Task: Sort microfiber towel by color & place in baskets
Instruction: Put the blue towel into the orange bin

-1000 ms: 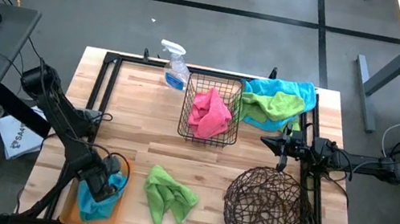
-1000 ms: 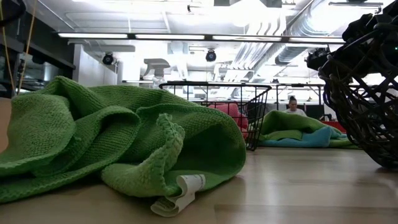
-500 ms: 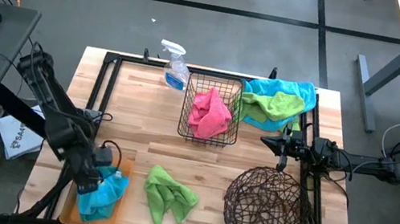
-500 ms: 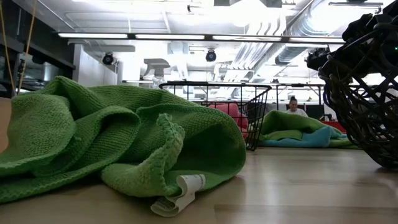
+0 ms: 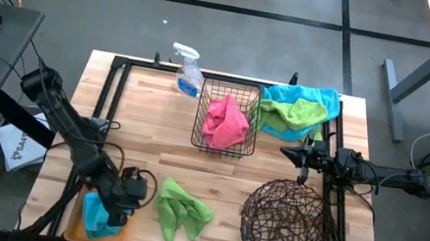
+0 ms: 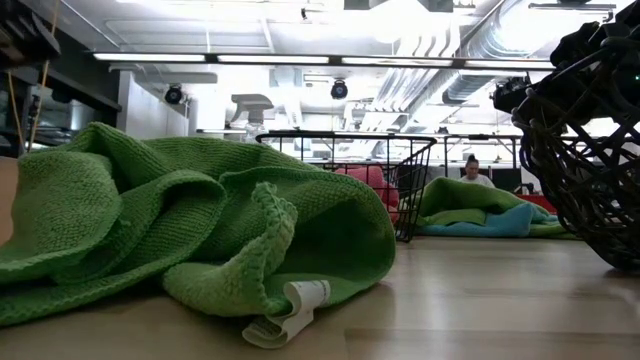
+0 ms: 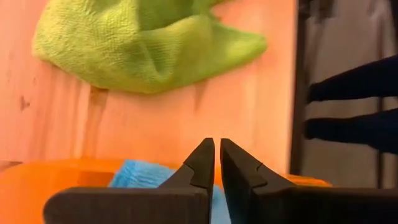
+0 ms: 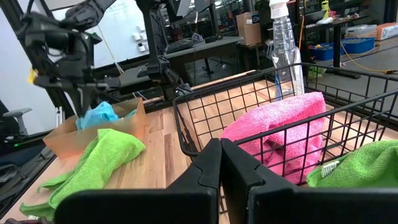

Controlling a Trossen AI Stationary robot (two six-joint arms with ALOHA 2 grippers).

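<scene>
The left end effector (image 5: 125, 197), fingers pressed together and empty, hangs over the tray (image 5: 75, 215); the soft, light green towel (image 5: 180, 208) beside it wants pinching at a raised fold.

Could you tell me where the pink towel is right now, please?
In the high view the pink towel lies inside the black wire basket at the table's far middle, between the spray bottle and the blue-and-green towel pile.

A crumpled green towel (image 6: 180, 235) is lying on the surface (image 6: 480, 300) toward 9 o'clock; a wire basket (image 6: 345, 180) is standing behind it, a twig basket (image 6: 590, 150) at 3 o'clock.
</scene>
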